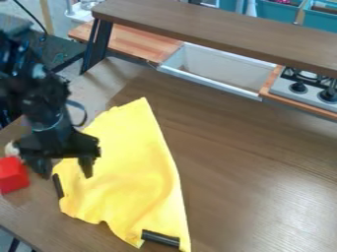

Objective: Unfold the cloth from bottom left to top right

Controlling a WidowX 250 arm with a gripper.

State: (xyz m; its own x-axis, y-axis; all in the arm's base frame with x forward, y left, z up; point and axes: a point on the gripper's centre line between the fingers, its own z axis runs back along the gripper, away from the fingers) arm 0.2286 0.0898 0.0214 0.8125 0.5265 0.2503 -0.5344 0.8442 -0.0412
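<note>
At the far left of the desk [250,172] sits a red block [13,176], with a small pale object [11,149] just behind it, partly hidden. Beside the block, the robot arm [39,93] comes in from the upper left and its black gripper [64,170] hangs down at the left side of the cloth [131,162]. The jaws are wide, one on each side of the cloth's left edge; whether either touches the fabric, I cannot tell.

A short dark strip [58,186] shows along that same edge, near the gripper. The yellow cloth spreads rightward over the left half of the desk, roughly a triangle, with one point toward the back and another at the front right. Soft creases run through it, and its front edge is wavy. A second dark strip [160,238] lies at its front right corner.

Behind the cloth stands a dark support [97,47] under a long brown shelf [217,27]. Further right come a light wooden panel [138,42], a white-rimmed basin [211,84] and a stove [306,91] with dark knobs.
</note>
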